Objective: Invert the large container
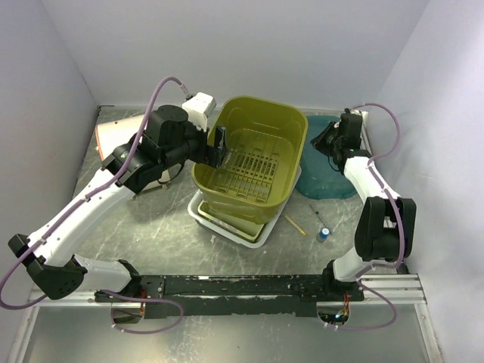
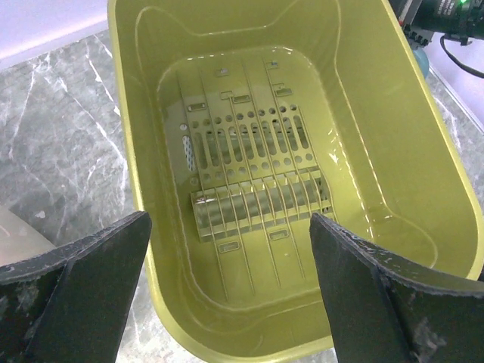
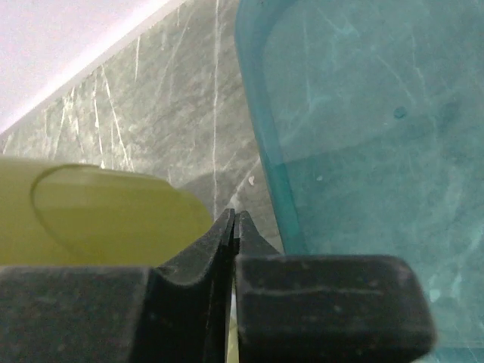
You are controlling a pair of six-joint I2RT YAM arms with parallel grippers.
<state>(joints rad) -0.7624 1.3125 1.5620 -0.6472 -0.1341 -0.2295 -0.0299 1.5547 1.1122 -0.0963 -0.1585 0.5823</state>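
The large olive-green container [image 1: 253,162] sits open side up at the table's middle, its bottom resting on a white tray [image 1: 219,227]. Its ribbed, slotted floor fills the left wrist view [image 2: 257,174]. My left gripper [image 1: 218,147] is open at the container's left rim, its fingers [image 2: 83,295] spread wide either side of the near rim, holding nothing. My right gripper [image 1: 327,142] is shut and empty, between the green container's right side [image 3: 98,212] and a teal tub [image 3: 370,128].
The teal tub [image 1: 333,162] lies upside down right of the green container. A pink-rimmed object [image 1: 113,136] sits at the far left behind my left arm. A thin yellow stick [image 1: 295,224], a dark pen [image 1: 318,217] and a small blue-capped bottle [image 1: 323,235] lie at front right.
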